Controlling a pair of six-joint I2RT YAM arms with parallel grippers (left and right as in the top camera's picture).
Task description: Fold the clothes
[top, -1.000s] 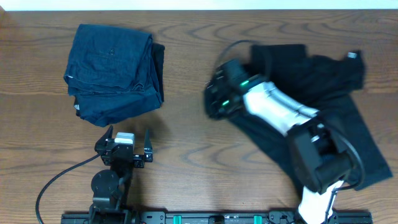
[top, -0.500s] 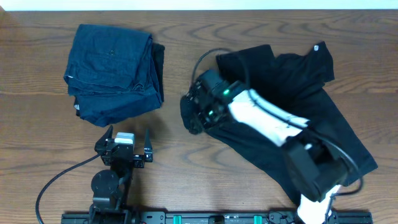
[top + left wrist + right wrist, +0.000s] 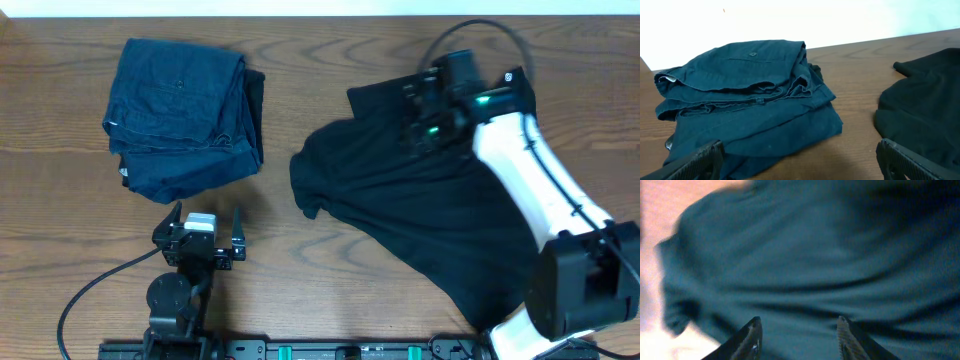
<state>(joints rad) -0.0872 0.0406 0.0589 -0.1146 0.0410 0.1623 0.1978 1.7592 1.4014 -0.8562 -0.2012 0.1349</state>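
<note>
T-shirt (image 3: 430, 210): white tag (image 3: 512, 76) seen overhead only; right claw (image 3: 799, 330) spread, empty, over it; left claw (image 3: 208, 222) spread.

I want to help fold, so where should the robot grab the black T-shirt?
Probably the sleeve-like flap poking out at the left edge of the black T-shirt. It lies loose on the bare table with wood showing around it, so a pinch from above, coming in from the left side, should catch it without bunching up the middle.
</note>
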